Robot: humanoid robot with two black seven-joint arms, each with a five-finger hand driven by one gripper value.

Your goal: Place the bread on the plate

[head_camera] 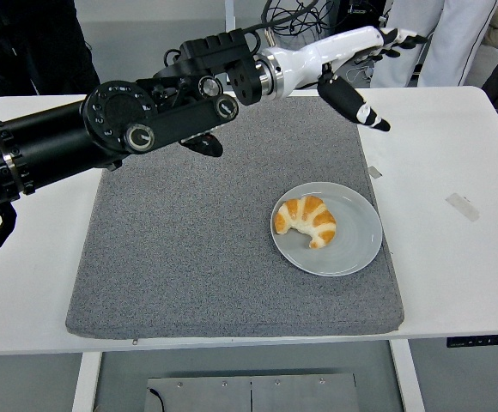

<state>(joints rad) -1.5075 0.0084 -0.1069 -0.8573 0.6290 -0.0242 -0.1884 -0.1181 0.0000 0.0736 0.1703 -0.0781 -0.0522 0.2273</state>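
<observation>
The bread [307, 220] is seen lying on the plate [357, 246], which is set near the right edge of the grey mat [189, 257]. The left hand [365, 64] is held raised over the mat's far right corner, fingers spread, nothing grasped.

What surrounds my work on the table

A grey felt mat [189, 249] covers the middle of the white table [455, 275]. Right of the mat lie two scraps of tape, one [375, 172] just beside its edge, the other [461, 206] farther out. Beyond the table's far edge, cables [294, 15] trail on the floor beside a person in white [455, 39].
</observation>
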